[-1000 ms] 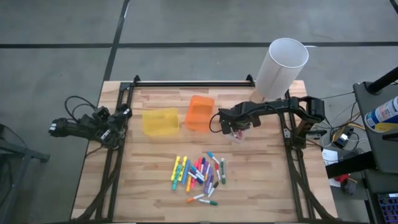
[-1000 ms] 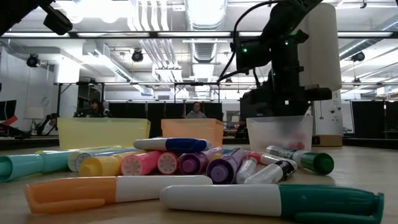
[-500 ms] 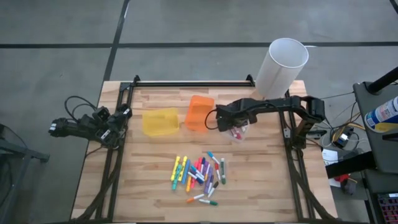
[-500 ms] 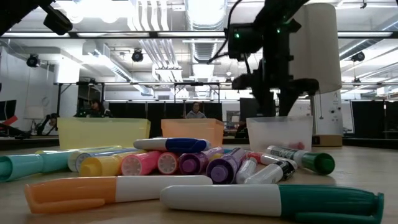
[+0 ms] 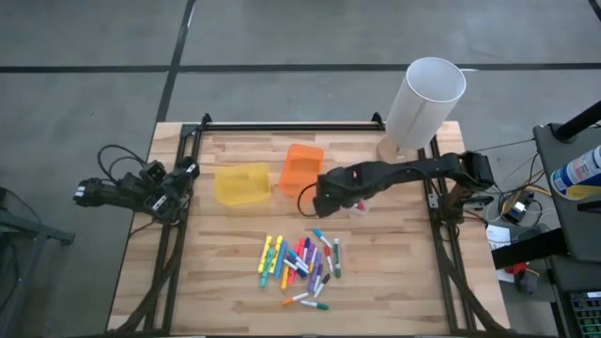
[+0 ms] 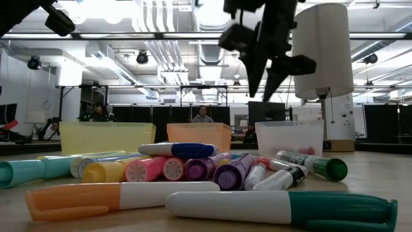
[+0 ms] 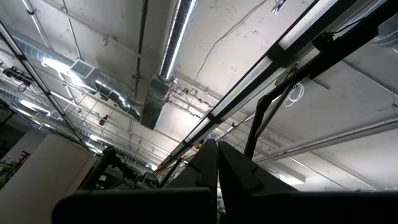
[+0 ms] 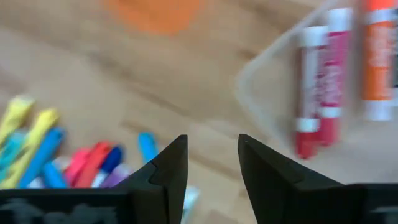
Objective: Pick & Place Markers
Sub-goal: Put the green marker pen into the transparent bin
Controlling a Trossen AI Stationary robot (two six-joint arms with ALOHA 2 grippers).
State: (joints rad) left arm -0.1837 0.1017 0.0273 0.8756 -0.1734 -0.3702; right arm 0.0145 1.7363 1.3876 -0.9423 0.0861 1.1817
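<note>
Over the wooden table (image 5: 394,272), the right hand (image 5: 322,196) hangs empty, fingers apart.

my right arm (image 5: 404,175) is all dark, matte black links and chunky joints, thin black cable looping by the wrist. my right gripper (image 8: 212,163) ends in two black, angular, wedge-tipped fingers (image 8: 169,168). my left arm (image 5: 131,191) is just as dark, tangled with black cables at its base.

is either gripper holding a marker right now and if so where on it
No. The right gripper is open and empty above the table, between the clear bin and the marker pile. The left gripper is shut on nothing.
</note>
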